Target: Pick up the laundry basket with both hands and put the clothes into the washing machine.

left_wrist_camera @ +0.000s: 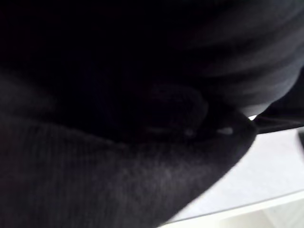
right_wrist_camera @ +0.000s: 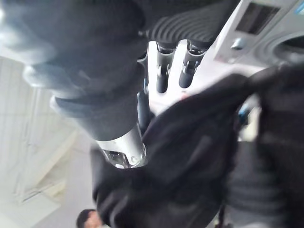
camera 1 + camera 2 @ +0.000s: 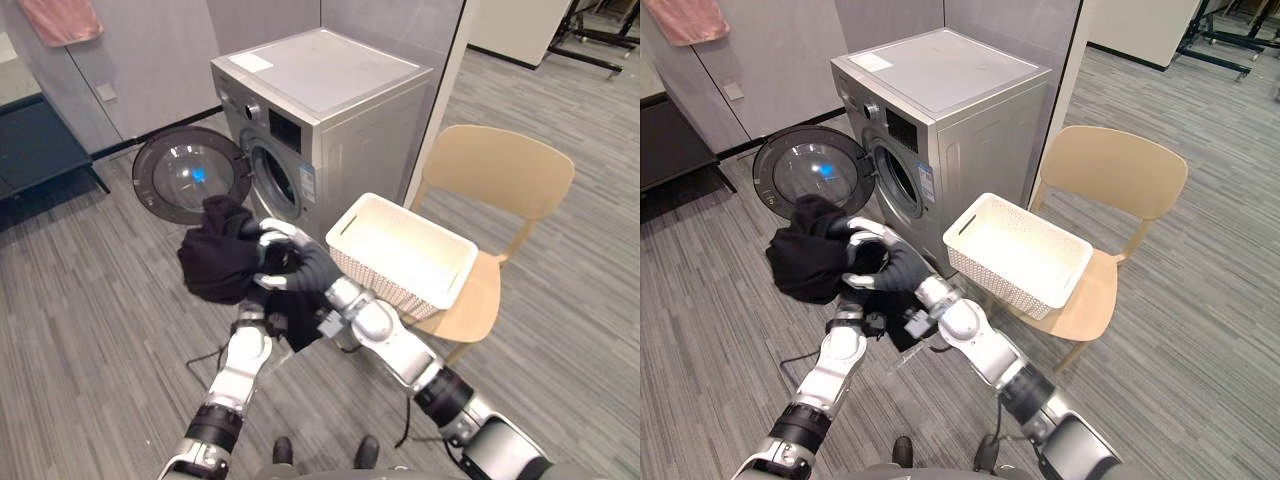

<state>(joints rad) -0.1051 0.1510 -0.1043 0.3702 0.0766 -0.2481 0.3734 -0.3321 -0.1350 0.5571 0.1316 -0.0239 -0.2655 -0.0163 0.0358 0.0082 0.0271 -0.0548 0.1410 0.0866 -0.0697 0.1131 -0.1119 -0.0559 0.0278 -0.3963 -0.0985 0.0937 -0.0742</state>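
I'm holding the black clothes (image 3: 215, 262) bunched just before the washing machine (image 3: 320, 120), its door (image 3: 185, 172) open, right hand (image 3: 290, 258) opening over the bundle, left hand (image 3: 849, 308) buried under it (fingers: can't tell), laundry basket (image 3: 400, 250) sitting on the chair (image 3: 500, 175), so I'm aiming, IMO, to feed everything squarely into the drum opening (image 3: 272, 180) w/o snagging the rim.

A tan chair (image 3: 500, 170) stands on grey plank floor (image 3: 80, 330) (grey wall panels (image 3: 150, 60) behind).

Laundry basket (image 3: 384, 277) on tan chair (image 3: 497, 171)
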